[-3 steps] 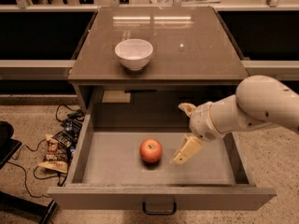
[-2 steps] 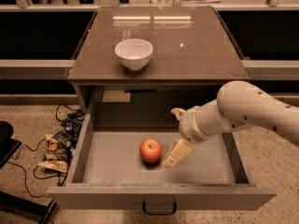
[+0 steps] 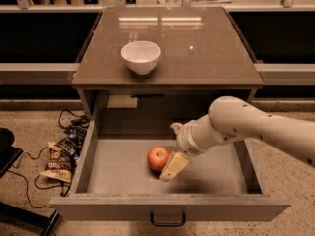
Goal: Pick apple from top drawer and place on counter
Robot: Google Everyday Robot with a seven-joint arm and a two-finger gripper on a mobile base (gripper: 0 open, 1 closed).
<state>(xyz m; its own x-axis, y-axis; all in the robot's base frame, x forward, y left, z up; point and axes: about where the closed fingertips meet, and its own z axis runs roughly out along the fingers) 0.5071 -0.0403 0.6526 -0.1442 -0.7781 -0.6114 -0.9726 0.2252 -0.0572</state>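
The red apple (image 3: 157, 158) lies on the floor of the pulled-out top drawer (image 3: 123, 173), a little left of its middle. My gripper (image 3: 170, 150) reaches in from the right on a white arm and sits right beside the apple. It is open: one pale finger (image 3: 173, 166) is low against the apple's right side, the other (image 3: 175, 127) is behind and above it. The apple is not held. The counter (image 3: 206, 48) above the drawer is glossy grey-brown and reflects lights.
A white bowl (image 3: 141, 56) stands on the counter, front left. The drawer front has a dark handle (image 3: 168, 221). Snack packets and cables (image 3: 61, 159) lie on the floor to the left. Pale ledges (image 3: 34, 73) flank the cabinet.
My gripper has moved left inside the drawer, from well right of the apple to right up against it. The apple has not moved.
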